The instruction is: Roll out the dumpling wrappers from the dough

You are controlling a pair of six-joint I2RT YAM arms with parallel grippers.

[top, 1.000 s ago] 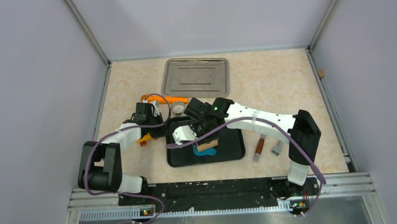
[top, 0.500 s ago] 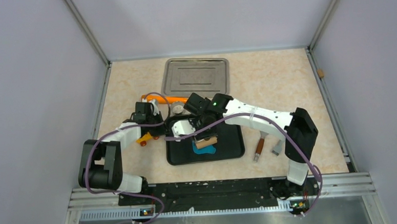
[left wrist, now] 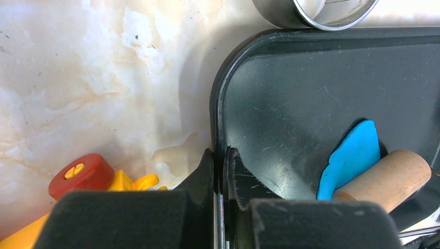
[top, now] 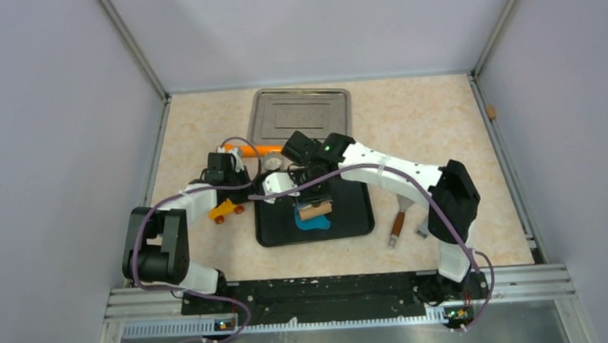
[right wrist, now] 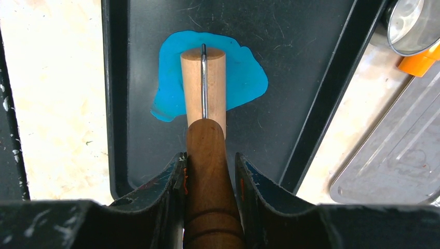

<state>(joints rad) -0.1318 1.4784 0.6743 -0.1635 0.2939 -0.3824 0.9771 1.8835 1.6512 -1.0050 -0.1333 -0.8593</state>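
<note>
The blue dough (right wrist: 244, 78) lies as a flattened irregular sheet in the black tray (right wrist: 311, 52); it also shows in the top view (top: 314, 224) and left wrist view (left wrist: 353, 155). My right gripper (right wrist: 210, 155) is shut on the dark handle of a wooden roller (right wrist: 193, 83), whose head rests on the dough. My left gripper (left wrist: 220, 153) is shut on the black tray's left rim (left wrist: 215, 119). From above, the right gripper (top: 306, 191) is over the tray and the left gripper (top: 244, 192) is at its left edge. No round wrappers show.
A silver tray (top: 302, 116) stands behind the black one. A metal ring cutter (top: 272, 168) and an orange cylinder (top: 264, 151) lie at the black tray's far left corner. A yellow and red toy (top: 224, 211) lies left of it. Two scraper tools (top: 396, 228) lie to its right.
My right gripper has drawn the roller away from the near edge, across the dough, so more blue shows on its near side. The left gripper stays clamped on the rim.
</note>
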